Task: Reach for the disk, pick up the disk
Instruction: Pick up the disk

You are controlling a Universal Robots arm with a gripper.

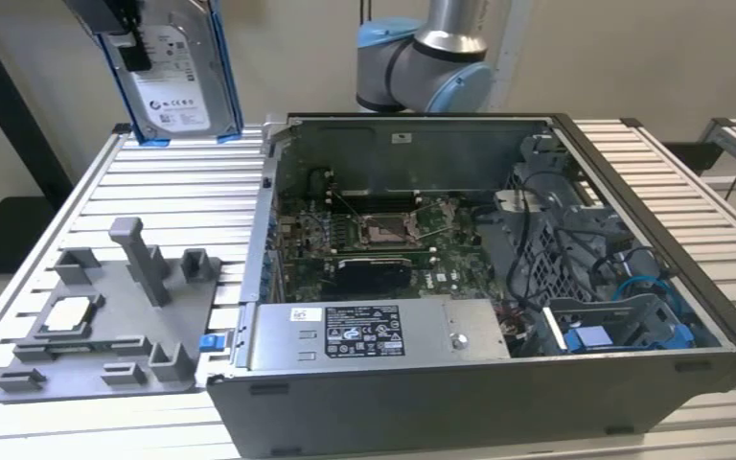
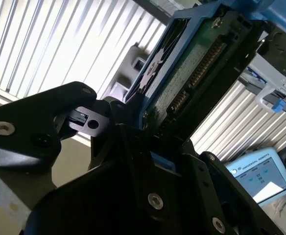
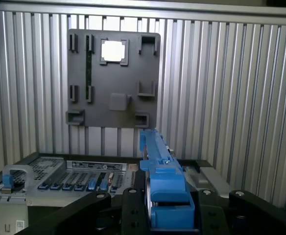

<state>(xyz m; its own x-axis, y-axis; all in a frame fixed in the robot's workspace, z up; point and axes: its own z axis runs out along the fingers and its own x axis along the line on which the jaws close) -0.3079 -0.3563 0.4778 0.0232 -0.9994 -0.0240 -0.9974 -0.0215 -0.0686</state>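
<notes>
One disk (image 1: 179,81) hangs high above the slatted metal table (image 1: 176,192)

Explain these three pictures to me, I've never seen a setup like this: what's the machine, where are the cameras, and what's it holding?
This is a robot arm, seen behind an open computer case on a slatted metal table. One picture comes from a camera off the arm, looking over the whole table; the other two come from cameras riding near the arm's wrist. Beside the case, at the exterior view's left, lies a grey plastic plate with a small square chip set in it. The arm's black jaws are shut on the disk, a silver hard drive in a blue frame, held up off the table. The first wrist view looks down past its blue edge; the second wrist view shows its green circuit-board side.
</notes>
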